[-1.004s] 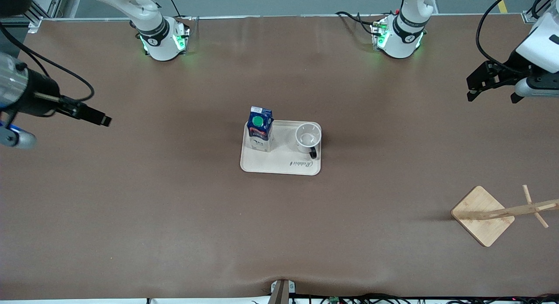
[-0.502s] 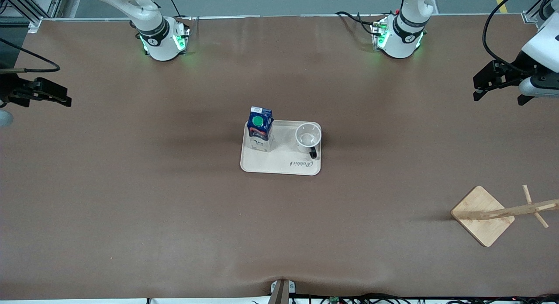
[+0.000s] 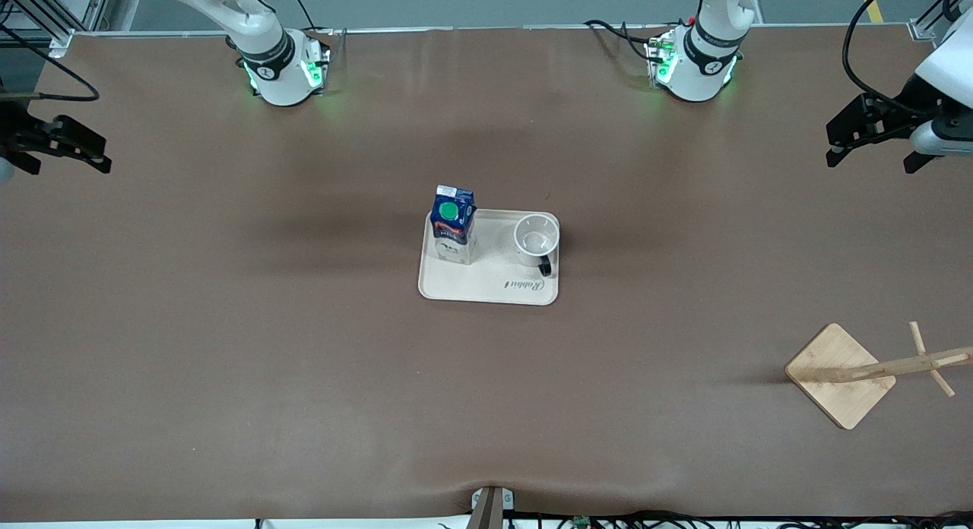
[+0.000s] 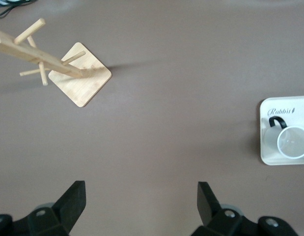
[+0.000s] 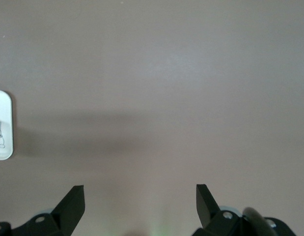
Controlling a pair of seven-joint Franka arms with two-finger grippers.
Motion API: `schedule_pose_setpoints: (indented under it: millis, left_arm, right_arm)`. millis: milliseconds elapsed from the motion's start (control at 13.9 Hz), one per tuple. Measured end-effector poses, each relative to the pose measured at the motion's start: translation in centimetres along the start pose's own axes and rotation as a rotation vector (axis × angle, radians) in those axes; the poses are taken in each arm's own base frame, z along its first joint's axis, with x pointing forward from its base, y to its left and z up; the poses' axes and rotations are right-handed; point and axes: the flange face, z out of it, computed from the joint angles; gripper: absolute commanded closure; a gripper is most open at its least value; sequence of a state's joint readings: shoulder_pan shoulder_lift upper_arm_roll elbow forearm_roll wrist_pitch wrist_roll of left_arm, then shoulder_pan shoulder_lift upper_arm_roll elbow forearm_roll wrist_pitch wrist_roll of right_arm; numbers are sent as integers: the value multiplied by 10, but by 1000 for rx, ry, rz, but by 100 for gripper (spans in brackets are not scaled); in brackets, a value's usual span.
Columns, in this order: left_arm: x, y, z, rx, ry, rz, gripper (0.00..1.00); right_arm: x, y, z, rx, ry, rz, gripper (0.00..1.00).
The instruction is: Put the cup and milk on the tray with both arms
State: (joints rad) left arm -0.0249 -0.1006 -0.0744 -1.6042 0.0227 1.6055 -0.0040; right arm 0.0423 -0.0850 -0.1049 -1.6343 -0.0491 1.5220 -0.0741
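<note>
**Both claws empty and wide, cup and milk sitting on the tray**

The left gripper (image 3: pixel 874 137) is hanging in the air over bare table at the left arm's end, well apart from the tray (image 3: pixel 471 286). Its fingers (image 4: pixel 73 201) are standing wide apart, holding nothing. In the left wrist view the brown table is showing between the fingers, with a corner of the tray (image 4: pixel 267 152) and the cup (image 4: pixel 292 142) at the picture's edge.

The right gripper (image 3: pixel 72 145) is hanging over bare table at the right arm's end, also well apart from the tray. Its fingers (image 5: pixel 73 199) are likewise spread wide and gripping nothing. The right wrist view is showing only brown table between them, plus a sliver of the tray (image 5: pixel 2 125) at the edge.

The tray is lying flat in the middle of the table. The milk (image 3: pixel 453 223) is standing upright on the tray, at the corner toward the right arm's end and farther from the front camera. The cup (image 3: pixel 536 240) is standing upright on the tray beside the milk, toward the left arm's end, apart from the carton, its black handle pointing toward the front camera.

A wooden stand (image 3: pixel 840 373) is sitting nearer to the front camera than the tray, toward the left arm's end and well apart from it.
</note>
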Motion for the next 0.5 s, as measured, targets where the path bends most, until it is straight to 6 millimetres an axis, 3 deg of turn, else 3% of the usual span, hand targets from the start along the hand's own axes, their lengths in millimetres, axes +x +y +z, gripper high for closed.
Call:
schedule_pose_setpoints:
  millis: [215,502]
  left_arm:
    - [-3,4,-3,-5,-7,-44,0]
    - [-3,4,-7,-5,0,-52,0]
  right_arm:
    - [-3,20,-7,32,28,42,0]
    - [-3,18,-16,71,48,46,0]
